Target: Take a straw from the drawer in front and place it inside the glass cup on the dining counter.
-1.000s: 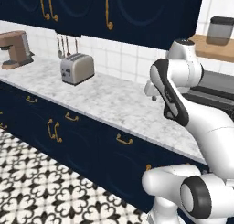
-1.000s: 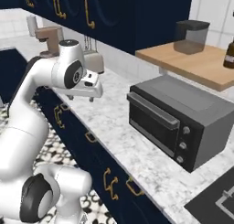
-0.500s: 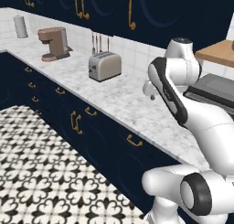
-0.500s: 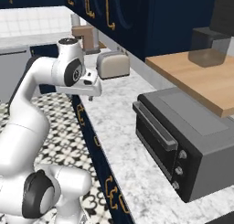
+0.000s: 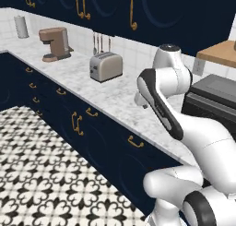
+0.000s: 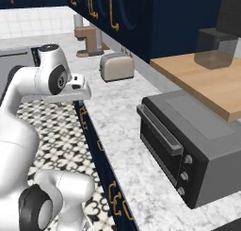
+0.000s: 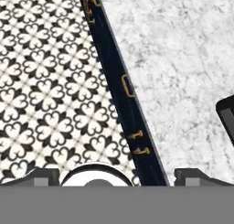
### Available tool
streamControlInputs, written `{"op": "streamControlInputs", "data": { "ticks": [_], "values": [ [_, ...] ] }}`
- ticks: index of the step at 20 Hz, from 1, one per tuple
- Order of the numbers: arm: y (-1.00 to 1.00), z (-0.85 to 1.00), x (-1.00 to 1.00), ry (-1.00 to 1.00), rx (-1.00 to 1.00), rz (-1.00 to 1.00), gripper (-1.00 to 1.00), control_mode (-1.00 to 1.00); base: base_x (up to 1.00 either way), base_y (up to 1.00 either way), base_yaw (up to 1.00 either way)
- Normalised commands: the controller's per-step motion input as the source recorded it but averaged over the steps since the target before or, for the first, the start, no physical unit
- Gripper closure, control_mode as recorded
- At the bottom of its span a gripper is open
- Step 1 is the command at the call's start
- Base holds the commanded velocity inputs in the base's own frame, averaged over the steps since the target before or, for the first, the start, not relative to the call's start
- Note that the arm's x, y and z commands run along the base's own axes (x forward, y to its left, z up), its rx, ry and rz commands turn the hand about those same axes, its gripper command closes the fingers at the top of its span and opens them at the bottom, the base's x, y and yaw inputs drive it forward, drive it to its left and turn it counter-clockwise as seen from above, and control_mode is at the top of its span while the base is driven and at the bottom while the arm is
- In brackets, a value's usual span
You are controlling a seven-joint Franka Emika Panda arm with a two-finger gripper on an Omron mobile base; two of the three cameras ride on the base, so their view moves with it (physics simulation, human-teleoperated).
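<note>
One arm, one tool [image 7: 117, 175], fingertips set wide apart at 6 o'clock in the hand view, holding nothing, over the bench [image 7: 183, 72] edge and patterned floor [image 7: 50, 95]. On the bench: one toaster [image 5: 106, 67], one coffee machine [image 5: 56, 44], one grey oven [image 6: 197, 147], one paper roll [image 5: 20, 26] at 10 o'clock. One wooden shelf [image 6: 207, 81] carries one dark container [image 6: 214, 53]. Navy drawer fronts [image 5: 92, 133] are shut, brass handles; straw and cup can't be made out. No readable writing.
</note>
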Motion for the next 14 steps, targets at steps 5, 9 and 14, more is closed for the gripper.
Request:
{"op": "streamControlInputs", "data": {
  "ticks": [5, 9, 14],
  "values": [
    [0.67, -0.64, 0.15, -0.04, -0.34, 0.00, -1.00, -1.00, 0.00, 0.00, 0.00],
    [0.35, -0.90, 0.33, -0.04, -0.40, 0.00, -1.00, -1.00, 0.00, 0.00, 0.00],
    [0.01, -0.89, 0.39, 0.00, -0.34, 0.00, -1.00, -1.00, 0.00, 0.00, 0.00]
  ]
}}
